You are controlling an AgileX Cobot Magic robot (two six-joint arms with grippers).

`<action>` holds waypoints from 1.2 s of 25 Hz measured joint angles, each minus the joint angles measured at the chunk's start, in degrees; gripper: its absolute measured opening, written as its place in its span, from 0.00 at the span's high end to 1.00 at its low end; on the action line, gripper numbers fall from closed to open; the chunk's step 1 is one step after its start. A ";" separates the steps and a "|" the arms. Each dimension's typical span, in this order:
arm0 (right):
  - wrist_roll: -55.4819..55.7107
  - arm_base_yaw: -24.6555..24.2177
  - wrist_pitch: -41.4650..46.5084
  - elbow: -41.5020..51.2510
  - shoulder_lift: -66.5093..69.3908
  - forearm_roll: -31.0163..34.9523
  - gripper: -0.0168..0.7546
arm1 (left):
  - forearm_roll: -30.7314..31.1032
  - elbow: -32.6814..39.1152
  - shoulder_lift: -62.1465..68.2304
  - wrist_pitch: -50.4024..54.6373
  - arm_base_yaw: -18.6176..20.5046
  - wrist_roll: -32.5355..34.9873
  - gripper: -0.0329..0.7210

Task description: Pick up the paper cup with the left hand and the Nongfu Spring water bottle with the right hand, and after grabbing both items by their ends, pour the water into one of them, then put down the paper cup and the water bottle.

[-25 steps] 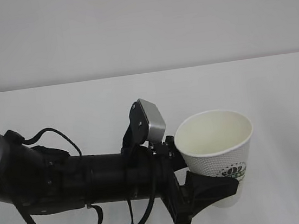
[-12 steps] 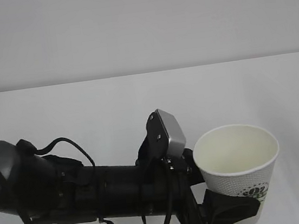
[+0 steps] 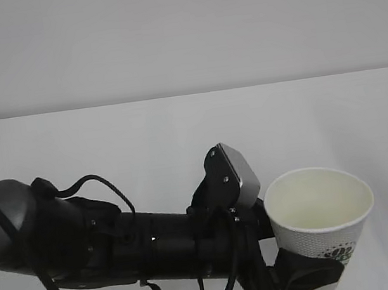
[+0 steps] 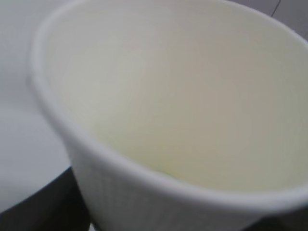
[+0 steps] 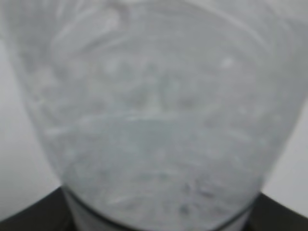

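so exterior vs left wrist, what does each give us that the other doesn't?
Only the exterior view shows the left hand as a whole: arm, cables, grey plate, and its tool clamped low on the paper cup, plus the cup's dark green logo and the white table. Only the left wrist view looks close into the cup, showing the embossed outer wall under the rim. Both show the cup upright, cream inside, no water visible; the bottle appears in neither.
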 joint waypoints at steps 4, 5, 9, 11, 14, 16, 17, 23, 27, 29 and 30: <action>-0.43 0.00 0.00 0.00 0.00 0.00 0.45 | 0.00 -2.20 0.00 2.70 -0.04 -1.81 0.23; -0.91 0.00 0.00 0.00 0.00 0.00 0.45 | 0.13 -2.62 0.00 2.95 -0.04 -2.09 0.23; -1.94 0.00 0.00 0.00 0.00 0.00 0.45 | 3.10 -4.04 0.00 5.37 -0.13 -2.55 0.23; -2.51 0.00 0.00 0.00 0.00 0.00 0.45 | 4.04 -4.12 0.00 6.64 -0.27 -3.06 0.23; -3.72 0.00 0.05 0.00 0.00 0.00 0.45 | 4.38 -4.15 0.00 7.09 -0.27 -3.42 0.23; -4.27 0.00 0.05 0.00 0.00 0.00 0.45 | 4.39 -4.15 0.00 7.09 -0.27 -3.83 0.23; -4.43 0.00 0.05 0.00 0.00 0.00 0.45 | 4.50 -4.15 0.00 7.09 -0.27 -3.92 0.23; -6.05 0.00 0.17 0.00 0.00 0.00 0.45 | 4.49 -4.15 0.00 6.76 -0.31 -4.10 0.23; -8.87 0.00 0.27 0.00 0.00 0.00 0.45 | 4.49 -4.15 0.00 6.71 -0.40 -4.19 0.23; -9.97 0.00 0.27 0.00 0.00 -0.09 0.45 | 4.52 -4.15 0.00 6.63 -0.44 -4.19 0.23; -10.46 0.00 0.27 0.00 0.00 -0.09 0.45 | 4.52 -4.15 0.00 6.63 -0.44 -4.19 0.23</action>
